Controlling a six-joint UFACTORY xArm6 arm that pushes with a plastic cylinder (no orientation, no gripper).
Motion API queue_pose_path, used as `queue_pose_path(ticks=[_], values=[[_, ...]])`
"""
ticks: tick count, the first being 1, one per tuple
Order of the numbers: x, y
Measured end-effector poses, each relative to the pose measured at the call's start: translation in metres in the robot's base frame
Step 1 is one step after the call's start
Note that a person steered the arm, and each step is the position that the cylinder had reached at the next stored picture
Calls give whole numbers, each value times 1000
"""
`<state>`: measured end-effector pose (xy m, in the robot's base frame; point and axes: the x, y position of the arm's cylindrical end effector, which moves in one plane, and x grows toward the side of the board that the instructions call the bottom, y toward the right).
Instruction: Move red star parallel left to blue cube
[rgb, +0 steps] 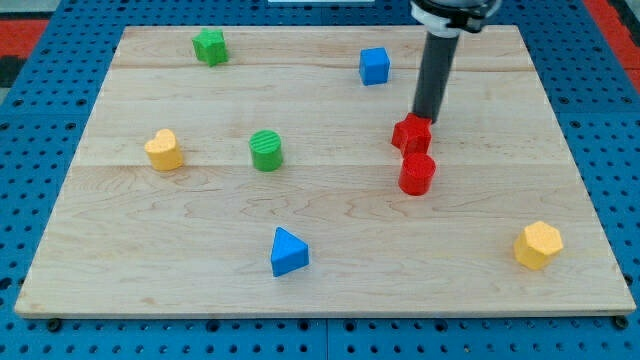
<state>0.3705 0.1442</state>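
The red star (411, 134) lies right of the board's middle, touching a red cylinder (417, 173) just below it. The blue cube (374, 66) sits near the view's top, up and left of the star. My tip (428, 120) is at the star's upper right edge, touching it or nearly so. The dark rod comes down from the view's top.
A green star (210, 46) is at the top left. A yellow heart (163, 150) and a green cylinder (266, 150) lie at the left middle. A blue triangle (288, 251) is at the bottom middle, a yellow hexagon (538, 245) at the bottom right. The wooden board (130, 240) ends on all sides.
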Motion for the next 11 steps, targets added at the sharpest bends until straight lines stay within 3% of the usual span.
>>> queue_pose_path(ticks=[1,2,5,6,7,8,9,11], values=[[-4,78],[44,95],[42,-131],[-1,-172],[-33,-157],[-6,-153],[-30,-112],[-52,-171]])
